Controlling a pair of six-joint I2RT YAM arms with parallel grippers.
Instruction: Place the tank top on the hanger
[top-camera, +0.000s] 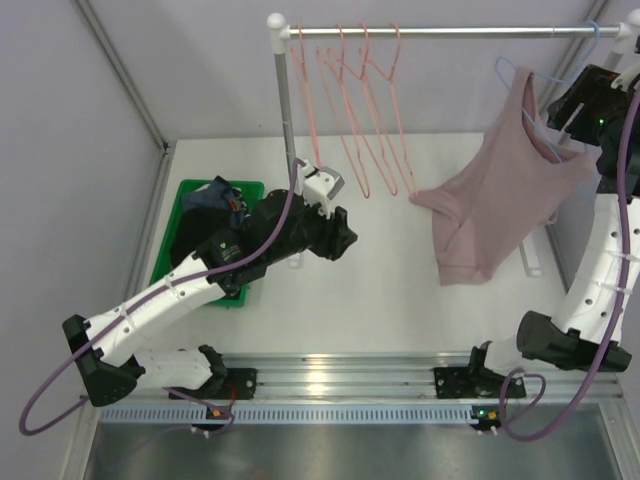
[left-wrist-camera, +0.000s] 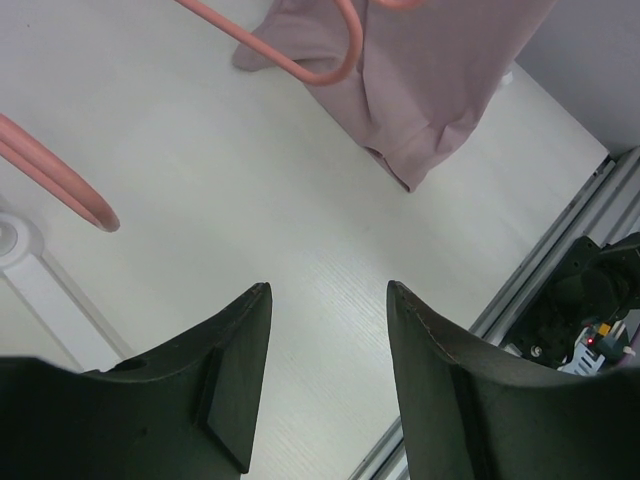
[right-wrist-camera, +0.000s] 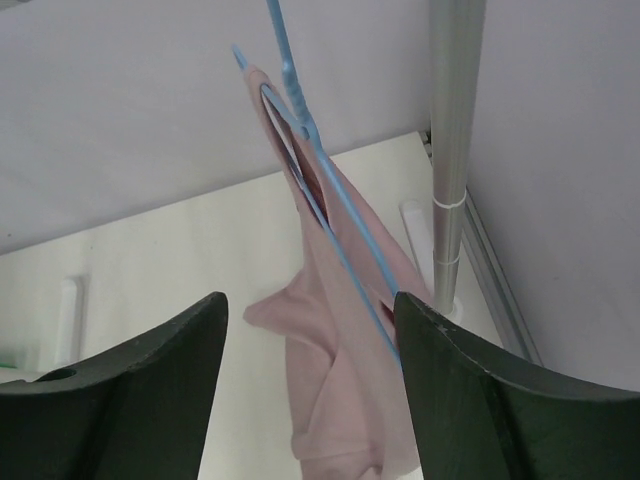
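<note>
The pink-mauve tank top (top-camera: 490, 200) hangs on the light-blue wire hanger (top-camera: 503, 66) at the right end of the rail, its hem bunched just above the table. My right gripper (top-camera: 568, 118) is open and empty right beside the hanger's shoulder. In the right wrist view the hanger (right-wrist-camera: 285, 65) and the tank top (right-wrist-camera: 340, 380) hang ahead of the open right gripper (right-wrist-camera: 310, 300), the wire passing close to the right finger. My left gripper (top-camera: 342, 240) is open and empty over the table's middle. The left wrist view shows that gripper (left-wrist-camera: 328, 290) above bare table, with the tank top (left-wrist-camera: 430, 80) beyond.
Several pink wire hangers (top-camera: 360, 110) hang on the metal rail (top-camera: 450, 30). The rail's left post (top-camera: 285, 100) stands behind my left arm; the right post (right-wrist-camera: 450, 150) is close to my right gripper. A green bin (top-camera: 190, 195) with dark clothes (top-camera: 215, 200) sits at the left.
</note>
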